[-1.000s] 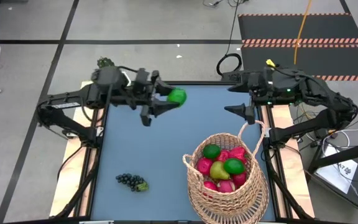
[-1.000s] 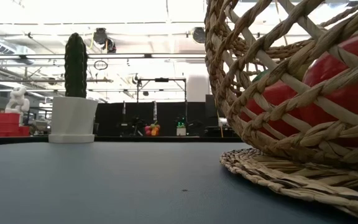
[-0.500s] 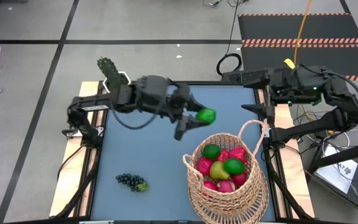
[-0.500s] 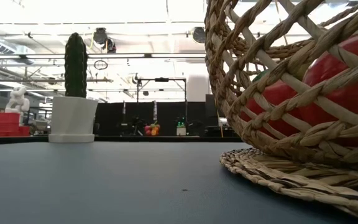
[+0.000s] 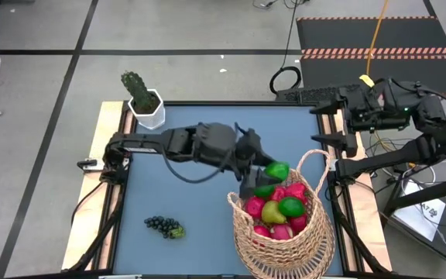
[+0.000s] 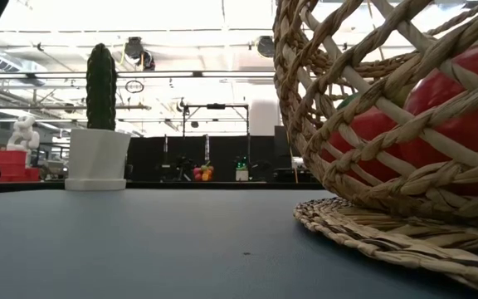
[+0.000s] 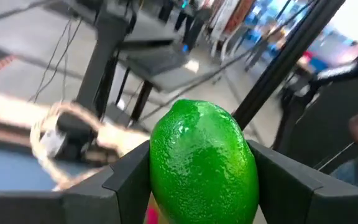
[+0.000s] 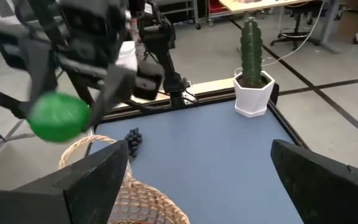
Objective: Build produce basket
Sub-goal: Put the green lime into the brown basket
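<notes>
The left gripper [image 5: 273, 177] grips a lime [image 5: 276, 170] between its fingers [image 7: 126, 177], over the far rim of the basket [image 5: 281, 244]. Best to lower it into a gap among the fruit before releasing. The right gripper [image 5: 324, 128] waits open at the bench's edge.

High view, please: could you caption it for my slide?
Left pincer carries a lime over the fruit-filled wicker basket.

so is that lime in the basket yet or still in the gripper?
Still in the gripper. The left gripper is shut on the lime, held over the basket rim, above the fruit inside.
</notes>
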